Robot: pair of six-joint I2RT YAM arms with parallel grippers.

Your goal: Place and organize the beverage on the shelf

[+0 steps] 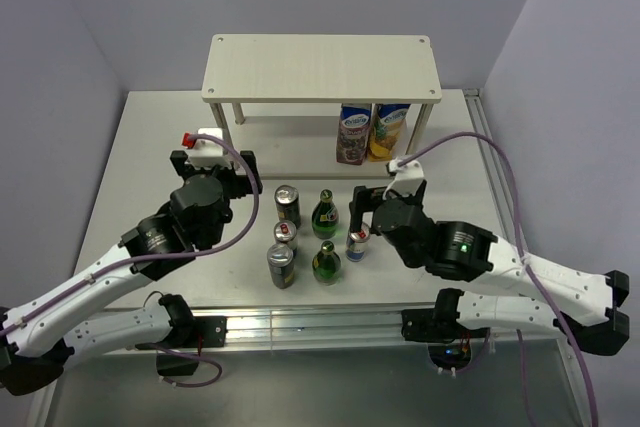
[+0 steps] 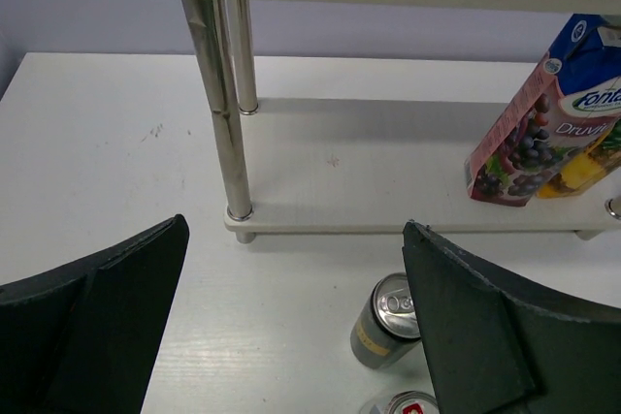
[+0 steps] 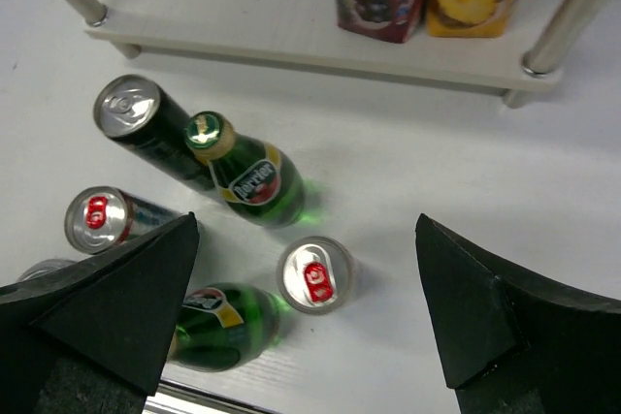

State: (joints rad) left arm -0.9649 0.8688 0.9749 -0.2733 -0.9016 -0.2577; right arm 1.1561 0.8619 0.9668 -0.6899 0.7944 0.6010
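- Right now none of the loose drinks is on the shelf [image 1: 320, 67]; all six stand upright on the table [image 1: 150, 127] in a tight cluster just in front of its lower board.
- The blue-red can [image 3: 315, 275] is at the cluster's right edge, its long axis vertical and its lid facing up.
- Beside it stand the near green bottle [image 3: 218, 322] and the far green bottle [image 3: 243, 167]. Beyond them are the dark can [image 1: 287, 205], the red-tab can [image 1: 285, 237] and the silver can [image 1: 281, 265].
- The right gripper [image 3: 306, 225] hovers over that right edge with its fingers spread wide and nothing between them. The blue-red can lies just below the gap, slightly toward the arm's base, which makes this the nearer arm for it.
- The left gripper [image 2: 296, 228] is likewise spread and empty, and points at the shelf's left legs. The dark can sits low and to its right, close to the right-hand finger.
- Two juice cartons [image 1: 370, 132] fill the right end of the lower board; the left part of it is bare.
- Judging by this, a short drop by the right gripper would straddle the blue-red can, though the near bottle crowds one side.
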